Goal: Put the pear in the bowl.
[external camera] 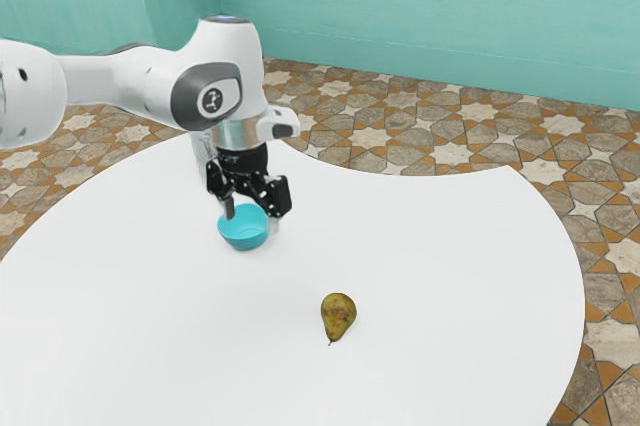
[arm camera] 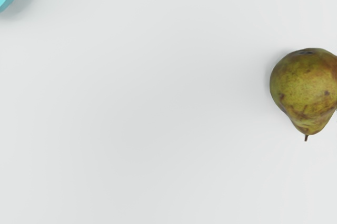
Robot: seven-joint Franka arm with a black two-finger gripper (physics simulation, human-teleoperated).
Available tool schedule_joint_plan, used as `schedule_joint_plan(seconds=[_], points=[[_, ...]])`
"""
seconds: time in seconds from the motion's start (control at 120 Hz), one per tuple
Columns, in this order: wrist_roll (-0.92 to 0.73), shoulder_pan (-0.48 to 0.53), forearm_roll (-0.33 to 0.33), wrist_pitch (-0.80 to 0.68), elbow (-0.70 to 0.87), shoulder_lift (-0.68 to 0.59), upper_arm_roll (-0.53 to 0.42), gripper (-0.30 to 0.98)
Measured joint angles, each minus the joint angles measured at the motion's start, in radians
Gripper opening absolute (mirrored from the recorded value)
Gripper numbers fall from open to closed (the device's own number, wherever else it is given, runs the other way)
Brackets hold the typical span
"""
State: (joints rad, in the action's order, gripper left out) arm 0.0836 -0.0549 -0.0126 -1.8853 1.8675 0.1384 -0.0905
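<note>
Released at the black gripper [external camera: 251, 217] — spread apart at the fingers, raised above the white table [external camera: 150, 306]. Overlapping, in the exterior view, with the blue bowl [external camera: 244, 242], upright on the tabletop. Farther out, toward the exterior view's right and nearer its camera, on to the pear [external camera: 338, 312] — lying directly on the table, well apart from the bowl, pointed stem-first toward that camera.

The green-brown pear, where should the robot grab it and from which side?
Best, I think, by the fat, round belly of the green-brown pear, from straight above, squeezing both flanks: it lies sideways on the white table, and its neck narrows toward a thin brown stem.
</note>
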Motion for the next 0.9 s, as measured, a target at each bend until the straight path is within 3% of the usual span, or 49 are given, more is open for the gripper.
schedule_joint_plan(seconds=[0.4, 0.9], points=[[0.21, -0.002, -0.036, -0.203, 0.004, 0.128, -0.172, 0.69], [0.42, -0.003, 0.003, -0.413, 0.144, 0.176, -0.196, 0.69]])
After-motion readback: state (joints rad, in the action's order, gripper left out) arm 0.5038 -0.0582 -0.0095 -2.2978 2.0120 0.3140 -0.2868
